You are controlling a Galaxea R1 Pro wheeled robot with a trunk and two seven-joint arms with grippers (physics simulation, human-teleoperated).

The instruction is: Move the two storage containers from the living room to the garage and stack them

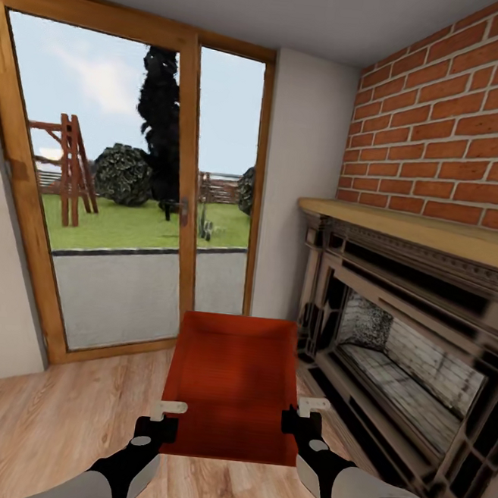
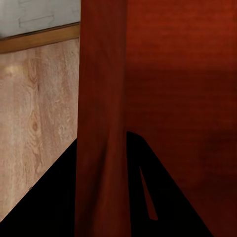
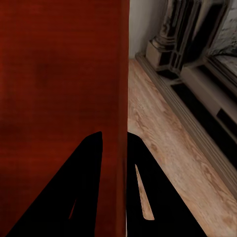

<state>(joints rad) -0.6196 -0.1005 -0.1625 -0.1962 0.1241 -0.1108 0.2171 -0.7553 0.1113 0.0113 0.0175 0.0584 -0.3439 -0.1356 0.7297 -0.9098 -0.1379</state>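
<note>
red-orange storage container (image 1: 234,385) | left fingers (image 2: 101,182) clamp one side wall | right fingers (image 3: 114,185) clamp the other

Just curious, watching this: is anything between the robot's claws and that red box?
No. Each end effector, left and right, already pinches a side wall of the storage container, one finger inside and one outside. Nothing sits between them.

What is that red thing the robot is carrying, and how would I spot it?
Find the brick wall with the fireplace beneath it, then look lower, over the wood floor. There sits an open-top box, with the left pincer and right pincer each clamping a side wall. It is red-orange, like the bricks.
</note>
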